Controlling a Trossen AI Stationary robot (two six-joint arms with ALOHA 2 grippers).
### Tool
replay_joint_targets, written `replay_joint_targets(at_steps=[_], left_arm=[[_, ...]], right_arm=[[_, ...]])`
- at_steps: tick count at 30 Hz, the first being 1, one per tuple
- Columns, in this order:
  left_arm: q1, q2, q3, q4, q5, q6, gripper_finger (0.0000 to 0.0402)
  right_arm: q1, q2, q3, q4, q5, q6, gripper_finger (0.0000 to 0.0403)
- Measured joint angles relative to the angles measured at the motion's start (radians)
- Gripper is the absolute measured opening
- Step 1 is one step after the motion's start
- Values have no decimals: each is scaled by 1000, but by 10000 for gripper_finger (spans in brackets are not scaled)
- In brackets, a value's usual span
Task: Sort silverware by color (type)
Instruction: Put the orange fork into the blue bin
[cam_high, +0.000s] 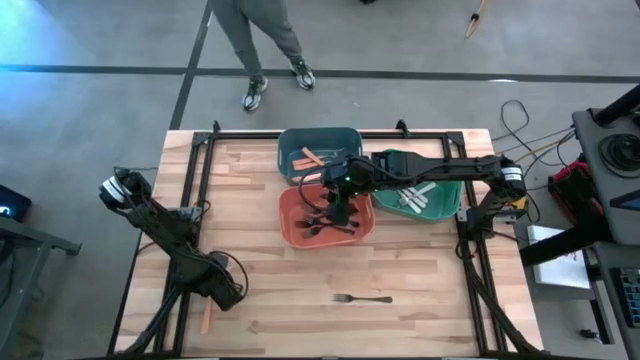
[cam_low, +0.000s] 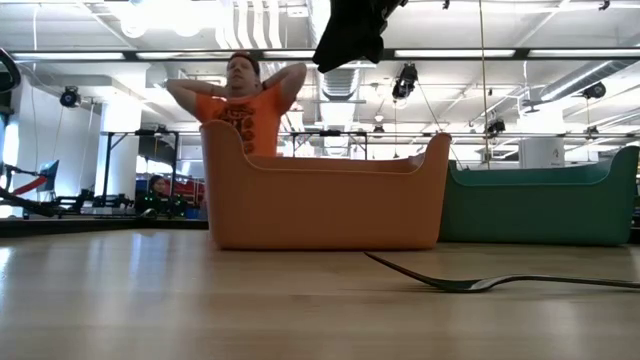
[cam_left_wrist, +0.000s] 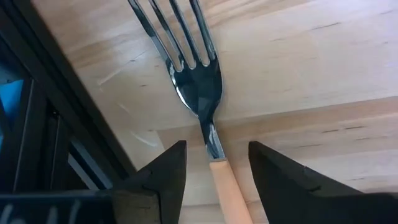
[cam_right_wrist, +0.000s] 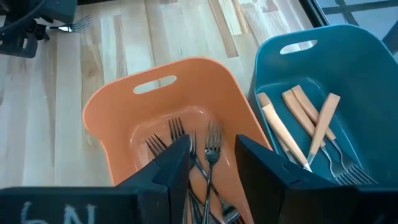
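An orange-handled fork (cam_left_wrist: 199, 93) with a metal head lies flat on the wood near the table's near-left corner (cam_high: 207, 318). My left gripper (cam_left_wrist: 216, 149) is low over it (cam_high: 228, 292), open. Its fingers stand on either side of the fork's neck and handle, with a gap on each side. My right gripper (cam_right_wrist: 211, 143) hovers open and holding nothing over the orange-red bin (cam_high: 296, 205), which holds several dark forks (cam_right_wrist: 186, 149). It shows at the top of the low view (cam_low: 350, 30). A single dark fork (cam_high: 362, 298) lies flat on the table near the near edge (cam_low: 480, 282).
The teal bin (cam_high: 345, 140) holds orange-handled utensils (cam_right_wrist: 298, 118). The green bin (cam_high: 448, 195) holds pale utensils. All three bins stand together at the table's far middle. A black frame rail (cam_left_wrist: 68, 124) runs close beside the left gripper. A person (cam_high: 265, 50) stands beyond the far edge.
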Motion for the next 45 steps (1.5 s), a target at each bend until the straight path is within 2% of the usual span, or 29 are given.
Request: replay_joint_targets(at_steps=[12, 21, 29, 35, 41, 45], left_arm=[[-7, 8, -5, 16, -30, 4, 107], [-7, 9, -5, 34, -42, -1, 14], [-7, 0, 8, 29, -44, -1, 7], [8, -33, 83, -26, -140, 27, 4], [98, -89, 157, -135, -246, 141, 3], [210, -116, 238, -263, -321, 295, 3]], right_arm=[[0, 0, 0, 0, 16, 16, 117], [0, 0, 0, 1, 17, 24, 114], [0, 0, 0, 1, 18, 22, 110], [4, -37, 0, 9, 17, 35, 109], [9, -130, -20, 75, 17, 28, 98], [12, -204, -59, 128, 17, 7, 91]])
